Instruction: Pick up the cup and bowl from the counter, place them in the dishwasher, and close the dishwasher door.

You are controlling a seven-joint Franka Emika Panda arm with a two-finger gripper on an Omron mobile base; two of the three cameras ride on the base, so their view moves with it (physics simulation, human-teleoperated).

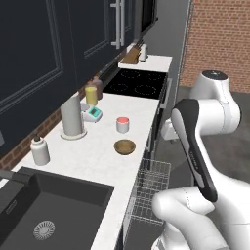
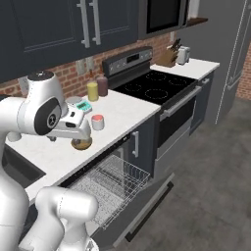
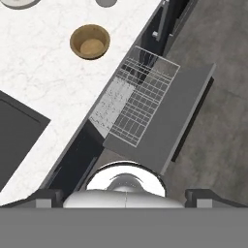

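Observation:
The cup (image 1: 122, 124), white with a red-pink top, stands on the white counter (image 1: 93, 156) near its front edge. The brown wooden bowl (image 1: 124, 146) sits just in front of it and appears in the hand view as the bowl (image 3: 90, 41), at the upper left. The dishwasher door (image 3: 186, 106) is down, and the grey wire rack (image 3: 138, 101) is pulled out over it; the rack (image 1: 152, 188) holds nothing. My gripper (image 3: 125, 196) hangs high in front of the counter, pointing down, open wide and empty. From the right, the hand partly covers the bowl (image 2: 82, 144).
A black sink (image 1: 44, 205) lies at the near left, with a white bottle (image 1: 40, 150) beside it. A tall white cylinder (image 1: 72, 117), a teal device (image 1: 93, 114) and a yellow jar (image 1: 91, 95) stand along the wall. The black cooktop (image 1: 136, 83) lies beyond.

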